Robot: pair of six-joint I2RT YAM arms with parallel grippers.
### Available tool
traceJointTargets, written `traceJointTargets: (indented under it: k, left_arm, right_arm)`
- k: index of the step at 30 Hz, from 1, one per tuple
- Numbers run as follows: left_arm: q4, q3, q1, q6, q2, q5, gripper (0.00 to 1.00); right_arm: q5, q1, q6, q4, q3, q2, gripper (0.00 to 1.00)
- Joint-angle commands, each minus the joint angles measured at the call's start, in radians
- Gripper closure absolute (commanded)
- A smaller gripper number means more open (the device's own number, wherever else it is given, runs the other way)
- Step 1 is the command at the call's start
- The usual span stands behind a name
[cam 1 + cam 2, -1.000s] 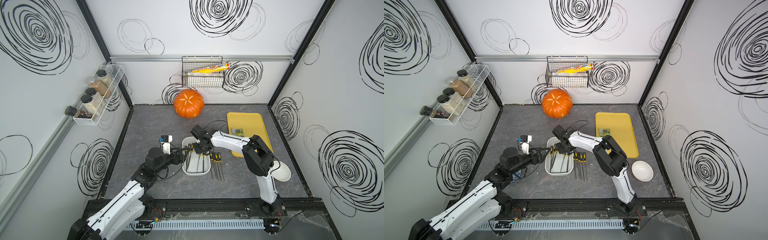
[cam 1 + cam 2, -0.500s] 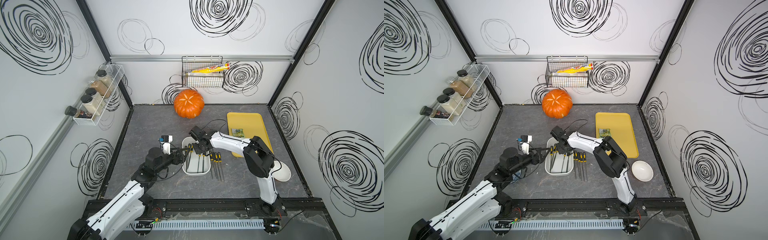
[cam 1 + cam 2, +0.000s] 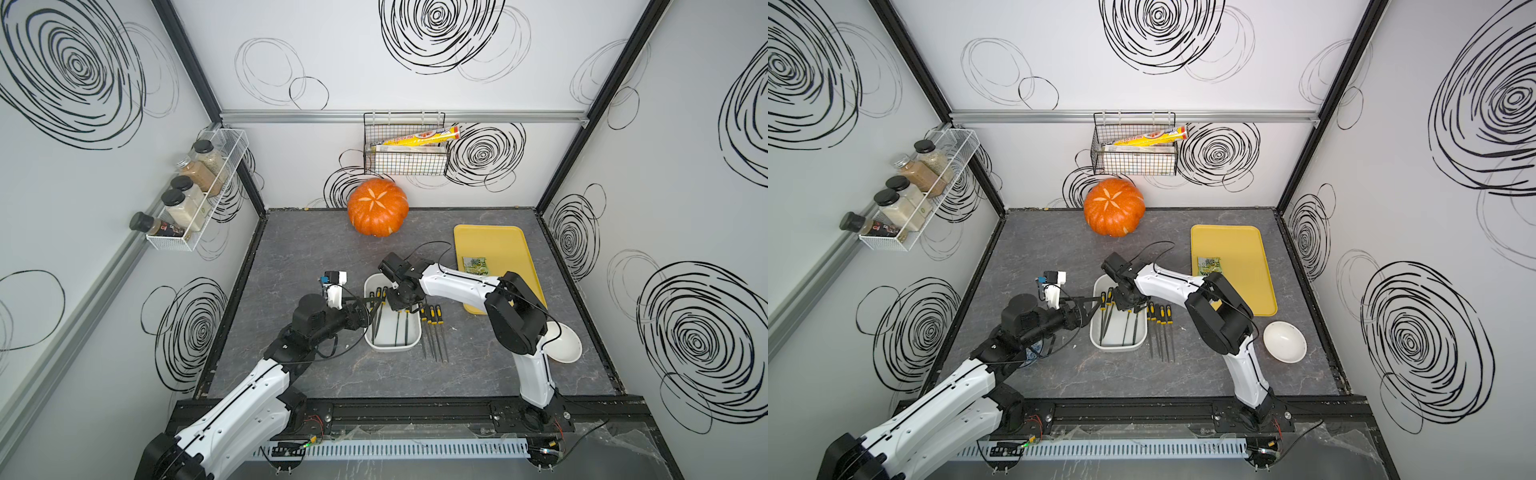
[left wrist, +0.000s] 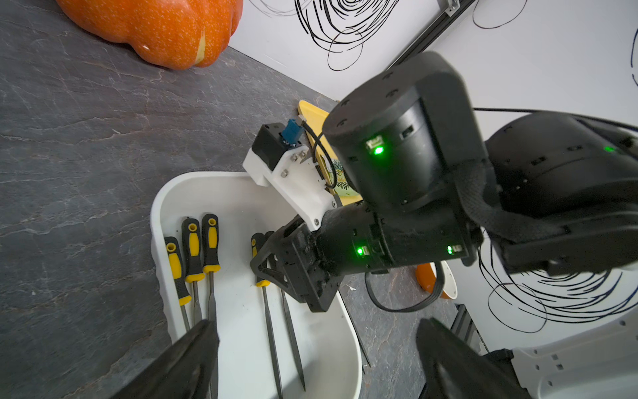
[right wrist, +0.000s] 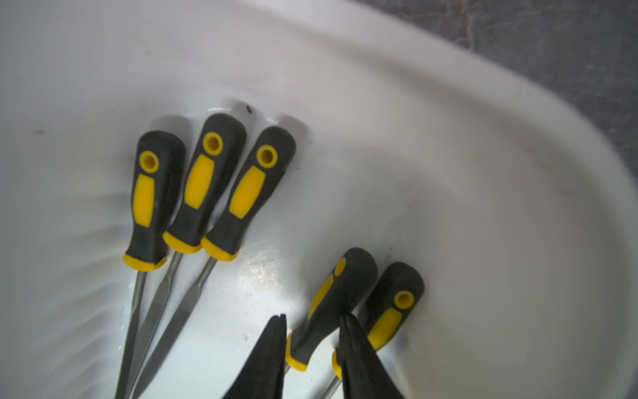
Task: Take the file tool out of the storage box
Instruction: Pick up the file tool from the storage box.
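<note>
My right wrist view gives what the top views hide under my own arm. My right gripper [image 5: 312, 319] is down in the storage box [image 5: 448, 179], jaws narrowly parted either side of the handle of a file tool [image 5: 331, 293]. Whether they pinch it I cannot tell. A second file [image 5: 393, 311] lies just beside it, and three more files [image 5: 196, 193] lie together by the box's left wall.

Only a top view shows the box near the middle of the table [image 3: 332, 249], with four loose files [image 3: 434, 328] just beside its right side.

The file tool lies lengthwise with the box, handle toward the table's back edge, blade toward the front. My left gripper [image 4: 317, 345] gapes wide, holding nothing, at the box's left rim.
</note>
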Motion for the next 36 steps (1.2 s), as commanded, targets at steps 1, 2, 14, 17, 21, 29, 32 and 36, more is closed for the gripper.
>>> traceJointTargets:
  k: [1,2,14,17,21,29,32,36]
  left_arm:
    - [0.050,0.004,0.006,0.007,-0.004,0.016,0.03]
    - [0.050,0.003,0.005,0.008,-0.005,0.016,0.03]
    - [0.052,0.004,0.006,0.008,-0.008,0.018,0.03]
    - [0.050,0.004,0.005,0.007,-0.009,0.018,0.02]
    - [0.049,0.004,0.005,0.007,-0.013,0.020,0.02]
    - [0.054,-0.003,0.006,0.009,-0.056,0.018,0.02]
    - [0.056,-0.007,0.005,0.008,-0.078,0.030,0.02]
    - [0.078,-0.019,0.005,0.005,-0.098,0.058,0.01]
  right_arm:
    - [0.028,0.005,0.033,-0.042,0.028,0.036,0.68]
    - [0.051,0.005,0.039,-0.055,0.035,0.042,0.68]
    - [0.000,0.004,0.030,-0.051,0.077,0.112,0.72]
    - [0.010,0.004,0.031,-0.052,0.090,0.116,0.81]
    - [0.002,0.003,0.044,-0.018,0.092,0.093,0.85]
    - [-0.085,-0.001,0.059,0.197,0.007,-0.055,0.90]
    - [-0.087,-0.003,0.058,0.269,-0.032,-0.128,0.91]
    - [-0.161,-0.019,0.024,0.371,-0.091,-0.211,0.91]
